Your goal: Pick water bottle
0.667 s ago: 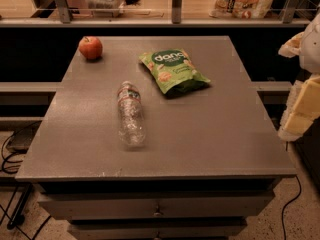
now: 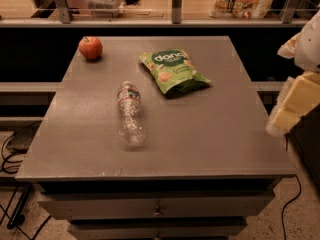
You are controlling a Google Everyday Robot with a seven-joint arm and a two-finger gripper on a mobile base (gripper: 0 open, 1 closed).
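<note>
Water bottle point(image 2: 131, 115): lay on its side a little left of the frame's centre, cap end toward the top of the frame, base toward the lower edge, red-and-green band near the neck
Table point(image 2: 215, 144): grey flat top carried the bottle; drawer fronts showed along the bottom of the frame
Snack bag point(image 2: 172, 71): green, lay flat up and right of the bottle, near it but apart
Apple point(image 2: 90, 48): red, sat at the upper left corner of the table top, well apart from the bottle
Gripper point(image 2: 290, 109): cream-coloured, hung at the right edge of the frame at mid-height, over the table's right side, well apart from the bottle; it was fully open
</note>
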